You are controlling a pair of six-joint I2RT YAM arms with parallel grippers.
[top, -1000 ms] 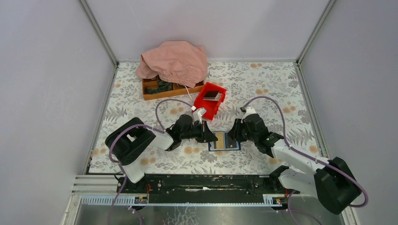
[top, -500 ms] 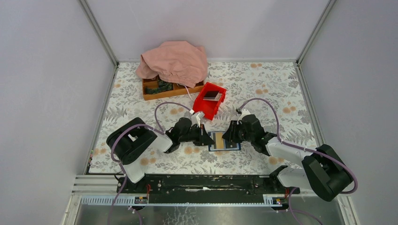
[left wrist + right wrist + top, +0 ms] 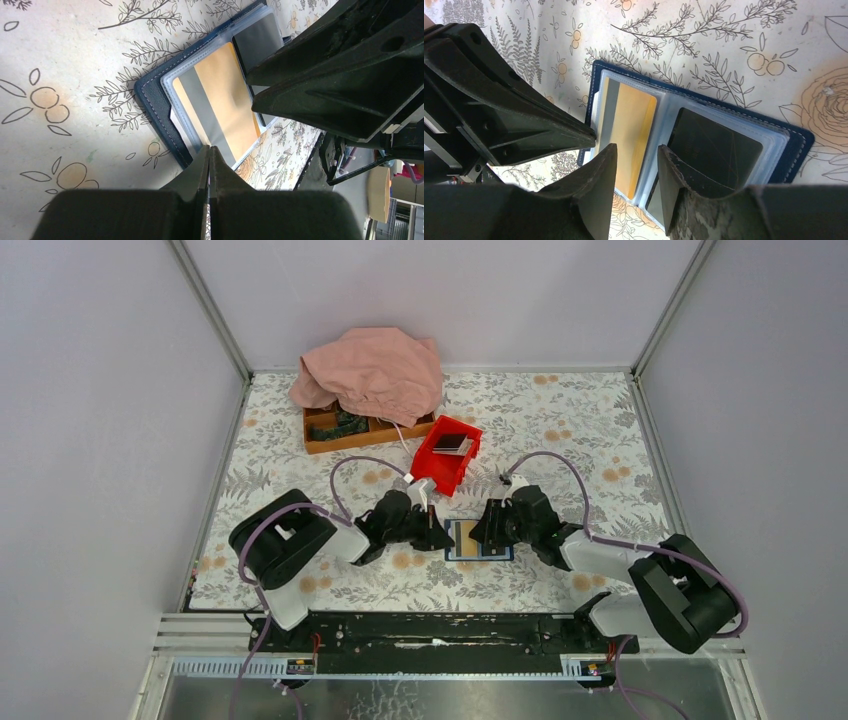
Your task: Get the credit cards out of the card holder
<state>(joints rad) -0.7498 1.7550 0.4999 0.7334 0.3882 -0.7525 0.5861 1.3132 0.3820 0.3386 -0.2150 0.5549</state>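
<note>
Navy-edged and lying open on the floral tablecloth (image 3: 600,420), the card holder (image 3: 478,540) sits in the near middle of the table, between my two arms. The left gripper (image 3: 209,149) comes in from 9 o'clock with its fingers pressed together. Its tip touches the holder's outer edge, beside a clear sleeve that holds an orange card (image 3: 629,132) with a grey stripe. I cannot tell whether anything is pinched between those fingers. A pale edge shows just under that sleeve. The right gripper (image 3: 636,150) reaches in from 3 o'clock and hangs over the centre fold, its fingers parted by a narrow gap and holding nothing. One finger stands over the orange card's side. The other stands over the side with the dark card (image 3: 714,145), which lies in its own sleeve. Both cards are inside the holder. Farther back, at about 11 o'clock from the holder, a red bin (image 3: 455,465) stands with a dark flat item in it. Beyond that, also toward 11 o'clock, is a wooden tray (image 3: 360,440), partly covered by a crumpled pink cloth (image 3: 375,370) near the back wall.
</note>
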